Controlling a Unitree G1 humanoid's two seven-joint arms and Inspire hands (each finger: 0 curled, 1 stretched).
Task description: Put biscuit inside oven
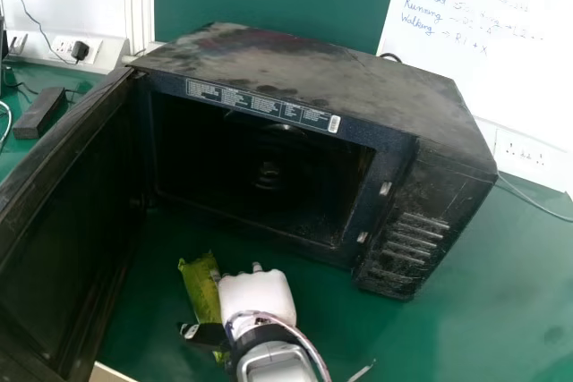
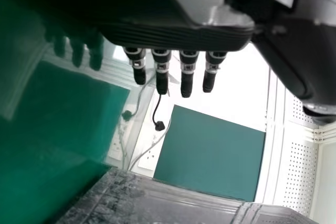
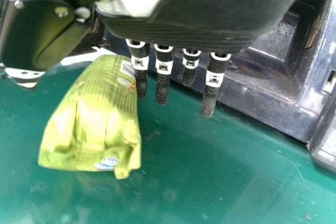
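Observation:
My right hand is over the table in front of the oven, with the green biscuit packet just to its left. The right wrist view has the packet lying on the table between the thumb and the straight fingers of my right hand. The packet's side is close to the nearest finger; whether they touch I cannot tell. The oven stands with its door swung out to the left and its dark cavity exposed. My left hand has straight fingers and holds nothing.
The opened door rises along the left of the packet. The cavity's lower front edge lies beyond the right hand. A black box and cables are at the table's back left. A whiteboard stands behind the oven.

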